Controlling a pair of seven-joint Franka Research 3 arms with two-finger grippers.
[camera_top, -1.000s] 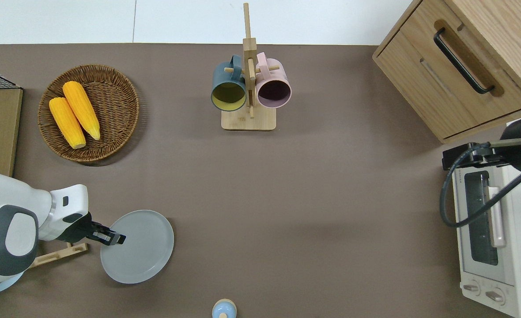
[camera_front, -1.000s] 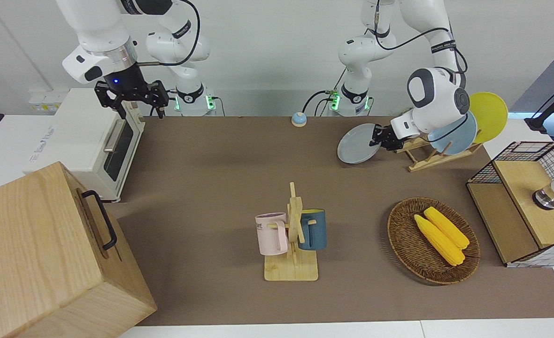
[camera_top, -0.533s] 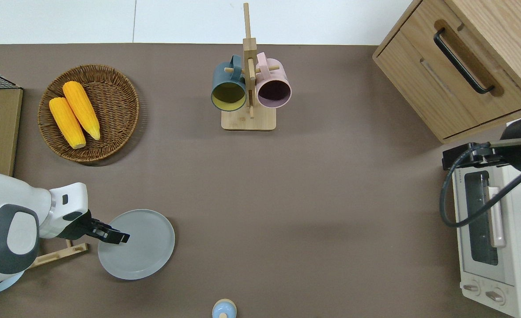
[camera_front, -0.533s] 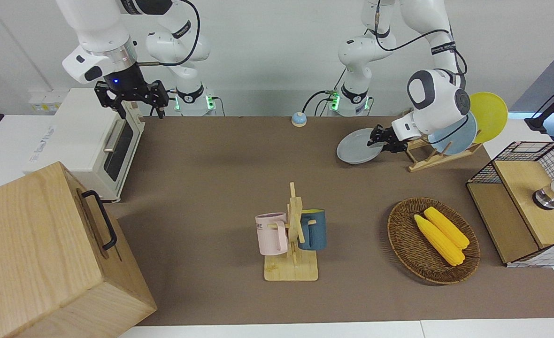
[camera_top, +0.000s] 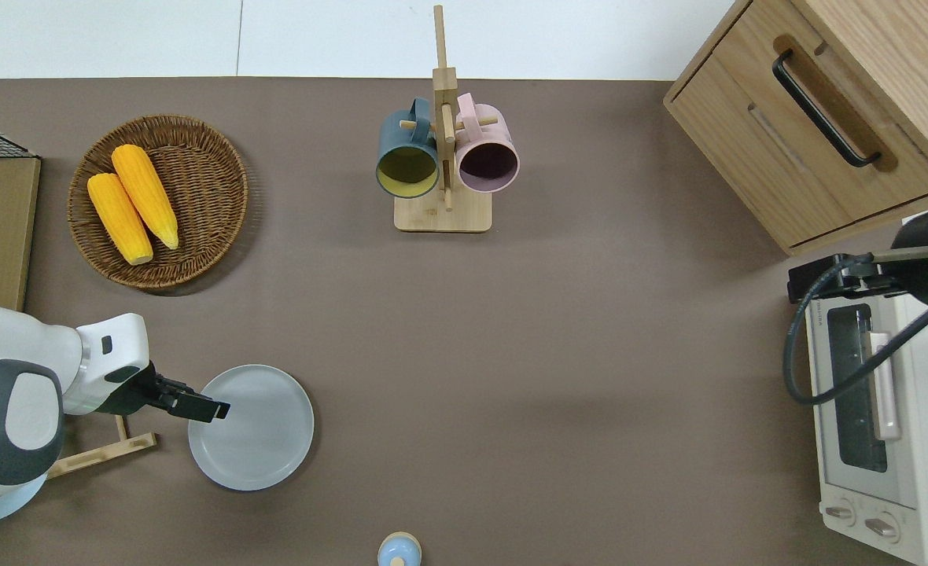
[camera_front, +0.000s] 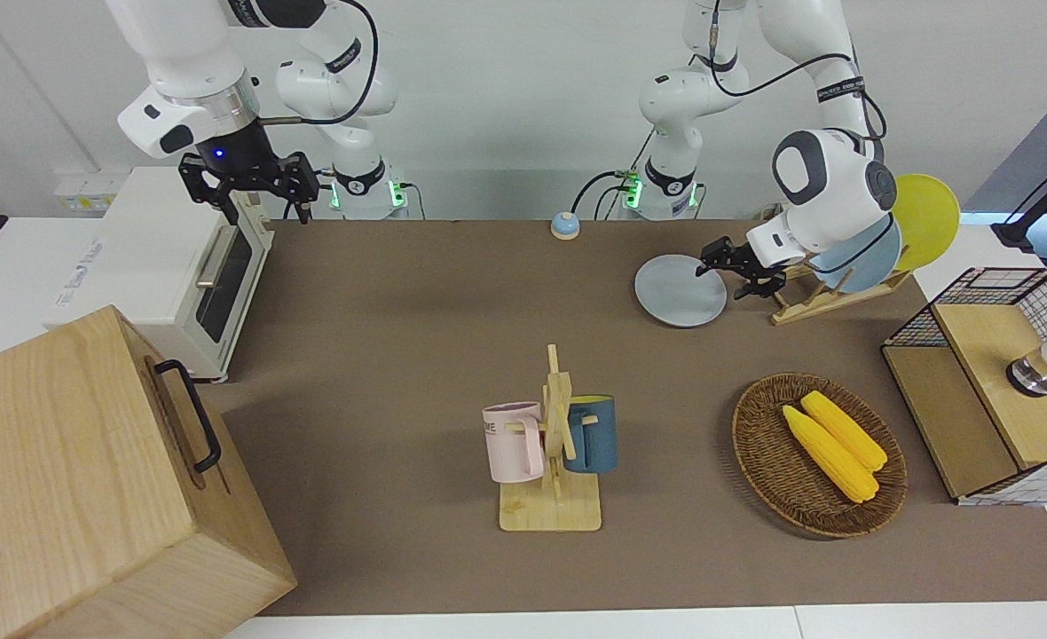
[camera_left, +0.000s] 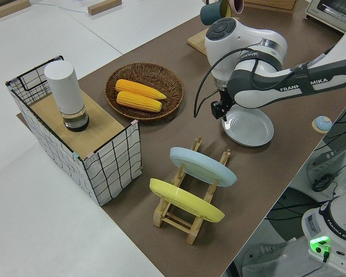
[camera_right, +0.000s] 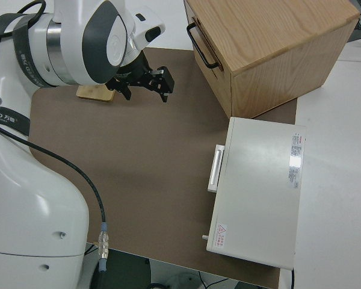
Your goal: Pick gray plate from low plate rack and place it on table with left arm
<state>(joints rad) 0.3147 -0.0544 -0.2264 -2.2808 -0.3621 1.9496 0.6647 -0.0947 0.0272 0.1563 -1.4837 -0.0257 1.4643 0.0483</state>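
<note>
The placing step is ending: the gray plate (camera_top: pixel 252 427) is lying flat on the tabletop (camera_top: pixel 558 377), just beside the low plate rack (camera_left: pixel 191 214), out of its pegs. The left claw (camera_top: pixel 211 409) is hovering over the plate's rim on the rack side; its fingers are looking parted in the front view, no longer pinching the rim, though I cannot tell for certain. To my eye, the next move is calling for a clean lift away without nudging the plate. The right arm is parked.

The plate is looking smooth, round and shallow-rimmed, likely glazed and slippery. The rack is being made of 2 pale wooden rails with upright pegs, holding 2 more plates. The tabletop is wearing a matte brown mat.
</note>
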